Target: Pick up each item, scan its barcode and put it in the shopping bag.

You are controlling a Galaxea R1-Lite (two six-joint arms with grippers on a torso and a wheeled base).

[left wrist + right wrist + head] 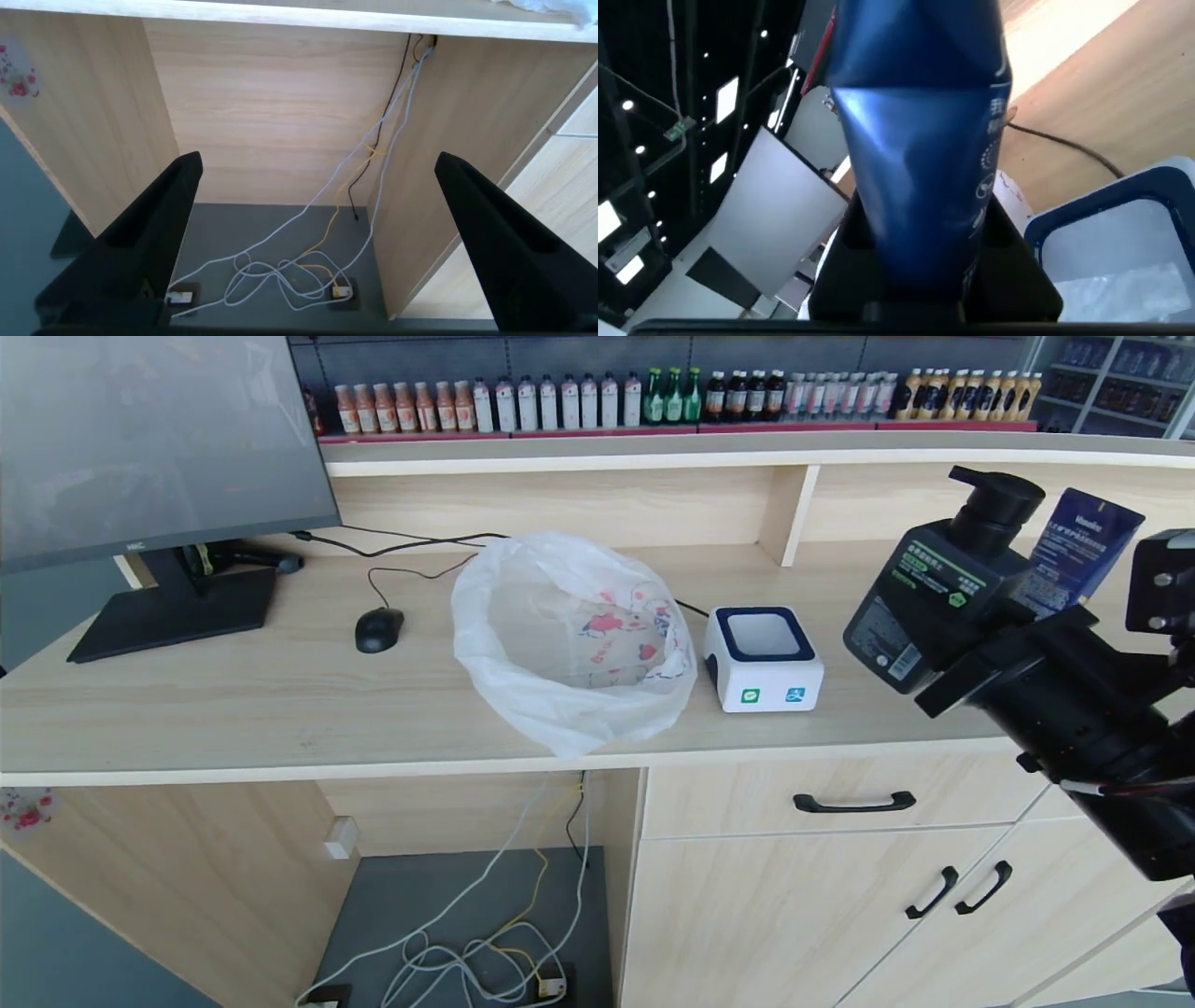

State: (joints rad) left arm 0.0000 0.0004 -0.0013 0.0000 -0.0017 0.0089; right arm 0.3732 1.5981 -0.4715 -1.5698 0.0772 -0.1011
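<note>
Your right gripper [926, 261] is clamped on a blue tube [915, 121], one finger against each side of it. In the head view the tube sits lifted above the right end of the wooden counter [233, 700], its flat end pointing up and away.

A black pump bottle [938, 588] shows just in front of that arm and beside the tube, leaning toward the right (you cannot tell whether it stands on the counter or touches the gripper).

The white barcode scanner [763, 658] with its dark blue rim rests on the counter to the left of the bottle. Its window faces up.

The white shopping bag [569, 635] stands open right beside the scanner on its left. Farther left lie a black mouse [378, 628] and a monitor [149, 439] on its stand.

Your left gripper [318, 168] hangs low, below the countertop, its fingers spread wide with nothing between them. It faces the recess under the counter, where loose cables [308, 271] trail onto the floor.
</note>
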